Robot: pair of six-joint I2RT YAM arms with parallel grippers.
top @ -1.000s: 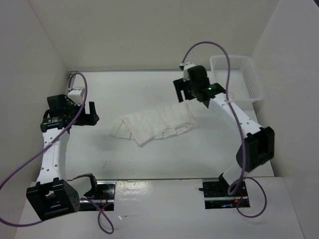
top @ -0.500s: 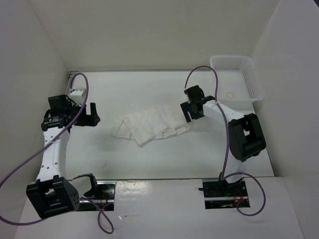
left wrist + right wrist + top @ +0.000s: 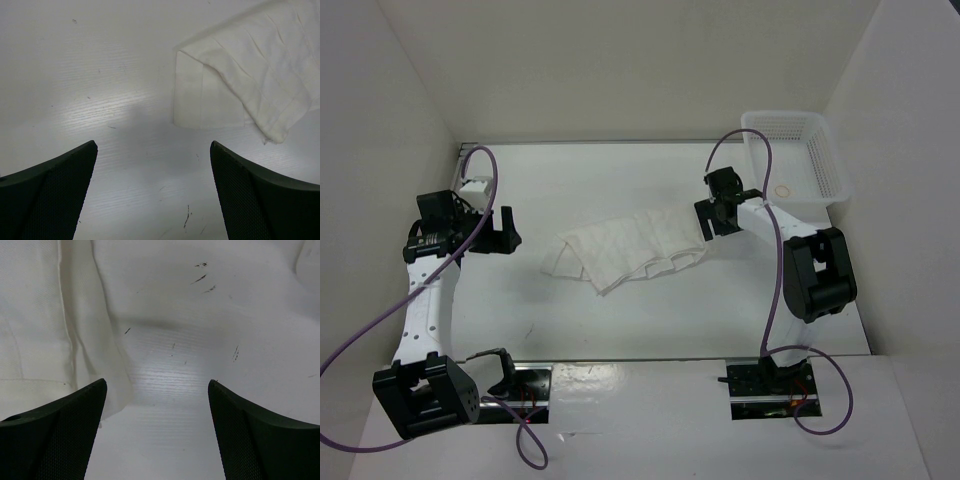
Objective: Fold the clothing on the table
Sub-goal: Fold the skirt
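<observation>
Now the right gripper, jaws spread wide and holding nothing, sits low at the right end of the clothing. A second ago it hung higher and farther back, near the white mesh basket, so that arm has dropped and drawn in toward the cloth. I judge it is lining up to take that edge for a first fold.

The left gripper, just as widely spread and empty, has not moved and stays well clear of the garment's left end. The clothing lies rumpled and partly doubled over at mid-tabletop, unmoved.

The right wrist view adds what the overhead cannot. One finger hangs over the cloth's edge and the other over bare, scuffed table; whether either touches, I cannot tell. The left wrist view shows a flat folded corner ahead, with bare tabletop before the fingers.
</observation>
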